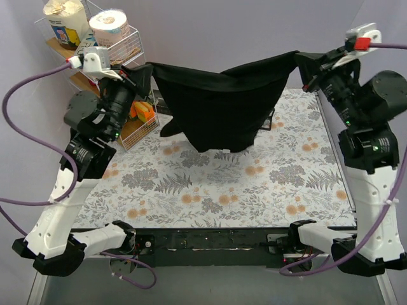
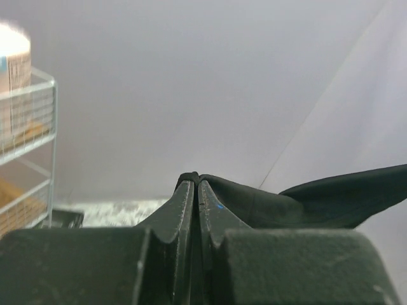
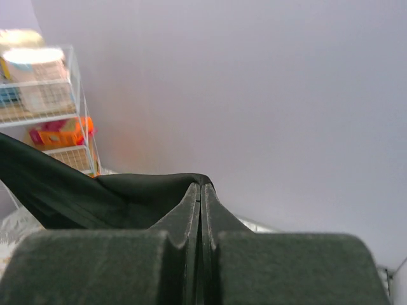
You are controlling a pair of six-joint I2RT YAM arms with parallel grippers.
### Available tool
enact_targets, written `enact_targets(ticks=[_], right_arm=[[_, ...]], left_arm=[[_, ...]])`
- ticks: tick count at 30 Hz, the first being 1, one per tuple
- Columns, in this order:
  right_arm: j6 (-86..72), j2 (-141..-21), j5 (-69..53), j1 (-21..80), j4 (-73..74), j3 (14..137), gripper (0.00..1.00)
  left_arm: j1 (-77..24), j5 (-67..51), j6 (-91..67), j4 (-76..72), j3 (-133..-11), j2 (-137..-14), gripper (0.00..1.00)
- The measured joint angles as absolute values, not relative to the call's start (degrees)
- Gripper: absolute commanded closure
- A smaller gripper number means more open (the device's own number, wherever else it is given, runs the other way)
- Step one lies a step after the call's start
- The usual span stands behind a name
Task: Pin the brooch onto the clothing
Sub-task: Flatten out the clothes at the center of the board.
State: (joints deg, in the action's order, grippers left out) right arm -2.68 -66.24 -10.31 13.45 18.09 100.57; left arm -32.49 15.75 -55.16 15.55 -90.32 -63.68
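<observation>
- One black T-shirt (image 1: 222, 108) hangs in the air over the far half of the table, stretched between the two grippers; its top edge sags in the middle and its lower folds droop toward the tabletop.
- The brooch cannot be made out in any view.
- The left gripper (image 1: 143, 75) is pinched tight on the shirt's left end, with cloth bunched just past its fingertips in its wrist view.
- The right gripper (image 1: 305, 67) is likewise clamped on the shirt's right end, fingers pressed together with fabric between them.
- One table, covered by a floral-print cloth (image 1: 210, 190), lies under the shirt.
- One white wire rack (image 1: 130, 47) stands at the far left corner, behind the left arm.
- On it sit one pale paper roll (image 1: 109, 24), one bag (image 1: 63, 19) and, lower down, an orange packet (image 1: 143, 114).
</observation>
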Motion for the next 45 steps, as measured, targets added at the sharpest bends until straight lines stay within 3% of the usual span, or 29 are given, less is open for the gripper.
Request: enact_targets(ticks=[15, 23, 32, 37, 45], right_arm=[[-6.09, -61.21, -12.86, 13.47, 16.36, 106.04, 0.99], [-7.38, -71.44, -11.84, 13.45, 15.84, 103.66, 0.99], [-7.42, -84.16, -10.83, 13.13, 18.44, 109.73, 0.99], [-7.33, -81.95, -10.68, 13.13, 17.41, 110.63, 0.99], [-7.33, -70.41, -9.56, 13.13, 13.17, 101.12, 0.99]], left_arm=[[-32.49, 6.11, -51.72, 11.14, -100.18, -61.08, 1.00], [-31.46, 9.54, -48.03, 11.62, -100.31, -71.81, 1.00], [-21.39, 3.14, -48.62, 14.15, -108.88, -86.89, 1.00], [-21.17, 0.12, -48.58, 12.29, -108.22, -84.84, 1.00], [-21.10, -11.68, -46.37, 7.42, -93.89, -71.42, 1.00]])
